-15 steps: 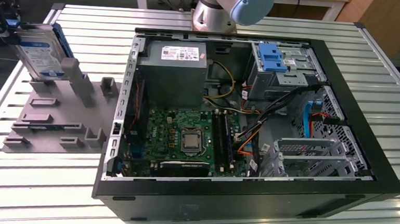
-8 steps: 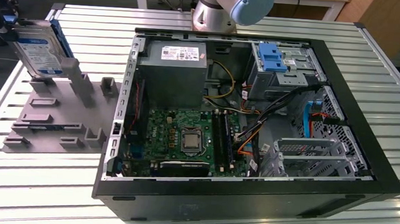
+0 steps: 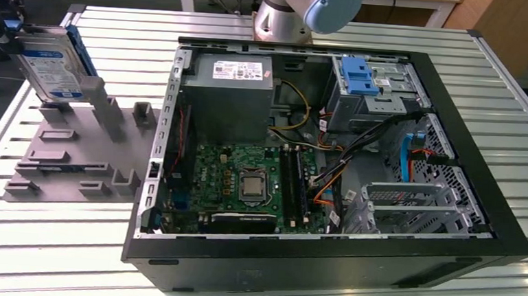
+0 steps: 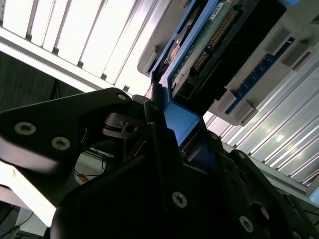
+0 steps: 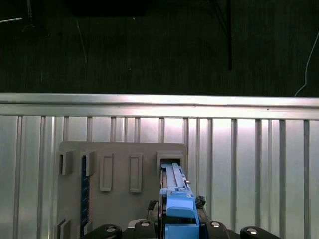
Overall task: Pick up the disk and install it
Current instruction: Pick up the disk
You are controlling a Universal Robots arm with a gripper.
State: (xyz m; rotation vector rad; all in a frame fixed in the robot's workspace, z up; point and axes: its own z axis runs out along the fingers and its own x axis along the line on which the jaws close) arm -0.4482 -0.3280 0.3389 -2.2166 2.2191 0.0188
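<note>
The disk (image 3: 51,63) stands on edge at the exterior view's far left, its white-and-blue label facing the camera and blue rails along its sides. My gripper (image 3: 4,36) is at its outer end, shut on it. In the first wrist view the disk (image 5: 175,196) appears edge-on as a blue strip between my gripper's (image 5: 178,230) jaws, over a slot of the grey holder plate (image 5: 119,199). Whether its lower edge still touches the slot I cannot tell. In the second wrist view, the disk's (image 4: 209,45) green circuit-board side shows.
The grey holder plate (image 3: 71,157) with upright posts lies on the slatted metal table. The open computer case (image 3: 330,262) is in the middle, with a grey power-supply box (image 3: 226,91), a blue bracket (image 3: 360,75) in a bay and a metal drive cage (image 3: 416,205). The arm's base (image 3: 286,15) stands behind it.
</note>
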